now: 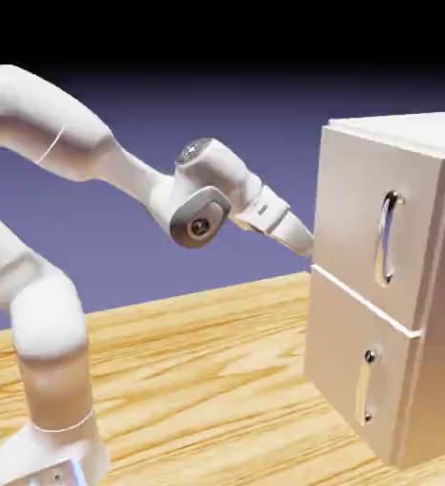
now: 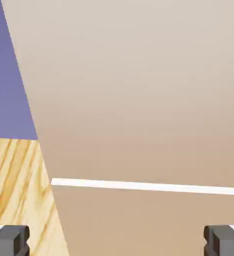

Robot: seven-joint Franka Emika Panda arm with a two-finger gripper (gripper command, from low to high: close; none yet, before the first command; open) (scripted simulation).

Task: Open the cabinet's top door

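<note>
- Beige-tan cabinet (image 1: 397, 285) stands on the wood-grain table (image 1: 197, 380), at the right of the exterior view; boxy, pale top, two stacked front panels.
- Top door (image 1: 378, 223): larger flat panel, shut flush, with a slim vertical silver bar handle (image 1: 387, 237) near its right edge.
- Lower door (image 1: 359, 375): smaller, yellowish handle, also shut.
- Gripper (image 1: 304, 239) at the top door's left edge, low on the panel, well left of the handle; contact not discernible.
- Jaws wide apart, nothing between them; hand view shows grey fingertips (image 2: 11, 240) at the bottom corners, beige panel filling the frame, pale seam (image 2: 148, 186) crossing it.
</note>
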